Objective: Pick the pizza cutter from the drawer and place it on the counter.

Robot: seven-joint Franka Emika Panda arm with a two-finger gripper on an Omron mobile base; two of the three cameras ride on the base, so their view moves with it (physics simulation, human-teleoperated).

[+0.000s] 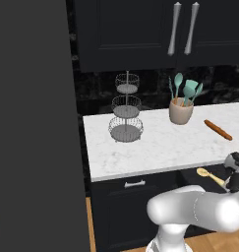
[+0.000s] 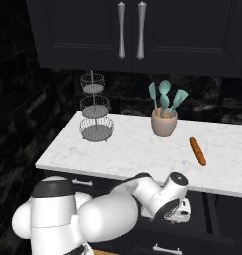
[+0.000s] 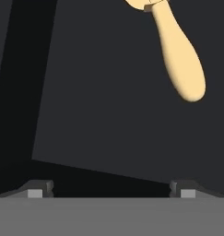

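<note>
The pizza cutter (image 1: 209,175) lies in the open drawer (image 1: 191,177) below the counter (image 1: 155,147), its golden wheel end pointing left. In the hand view its tan handle (image 3: 180,60) hangs in from the top right over the black drawer floor (image 3: 109,115). My gripper (image 3: 112,189) is open with nothing between its fingertips, hovering above the drawer just short of the handle. From the left base view the hand (image 1: 235,170) sits right beside the cutter. In the right base view the hand (image 2: 178,206) reaches in under the edge of the counter (image 2: 132,149).
On the counter stand a three-tier wire stand (image 1: 126,110), a beige crock of teal utensils (image 1: 181,110) and a reddish-brown baguette. A closed drawer (image 1: 134,184) lies left of the open one. A tall dark panel (image 1: 32,123) walls the left.
</note>
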